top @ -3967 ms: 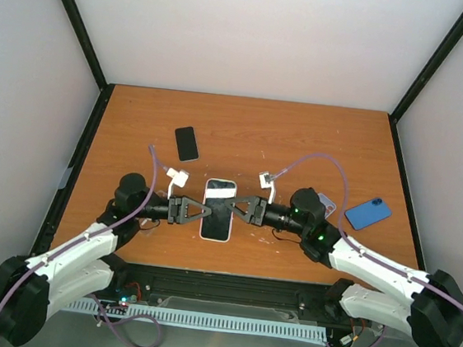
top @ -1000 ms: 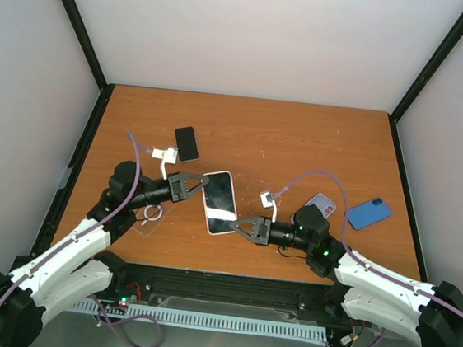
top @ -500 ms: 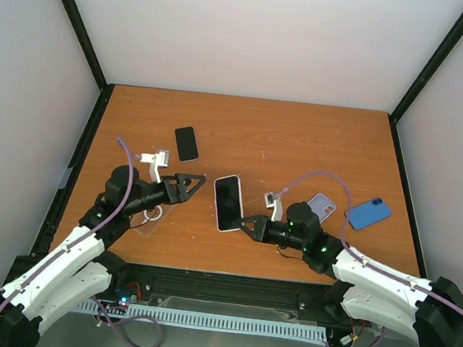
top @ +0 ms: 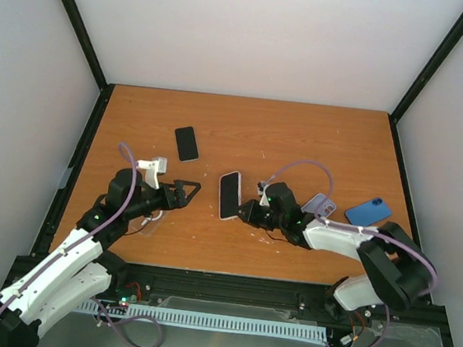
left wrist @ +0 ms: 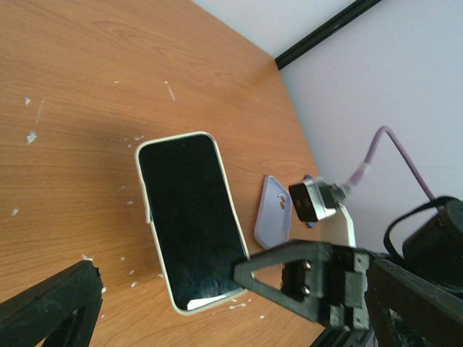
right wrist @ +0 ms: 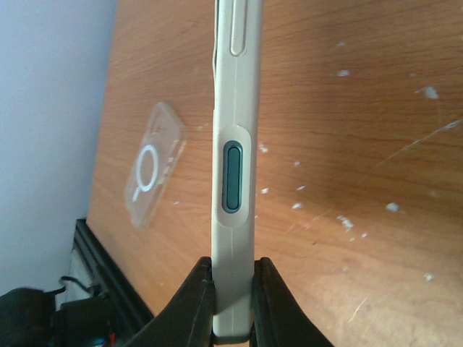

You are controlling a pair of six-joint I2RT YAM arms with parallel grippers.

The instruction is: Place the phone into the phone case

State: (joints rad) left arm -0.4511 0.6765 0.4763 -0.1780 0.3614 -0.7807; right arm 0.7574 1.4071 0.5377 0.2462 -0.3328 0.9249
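The phone [top: 229, 195], black-screened with a cream-white rim, is held tilted, screen up, just above the table centre. My right gripper [top: 246, 211] is shut on its near end. In the right wrist view both fingers [right wrist: 199, 303] pinch the cream edge of the phone [right wrist: 235, 144]. My left gripper [top: 192, 194] is open, a little left of the phone and apart from it. Its view shows the phone's screen [left wrist: 189, 217] between the wide-spread fingers [left wrist: 289, 278]. A clear phone case [top: 148, 224] with a white ring lies flat under the left arm, also in the right wrist view [right wrist: 152, 173].
A small black phone [top: 187, 143] lies behind the left gripper. A lilac case [top: 319, 205] and a blue phone [top: 368, 213] lie to the right, the lilac case [left wrist: 275, 212] just past the held phone. The right arm's cable loops above the table.
My left gripper opened, let go of the phone and drew back to the left. My right gripper closed on the phone and lowered it.
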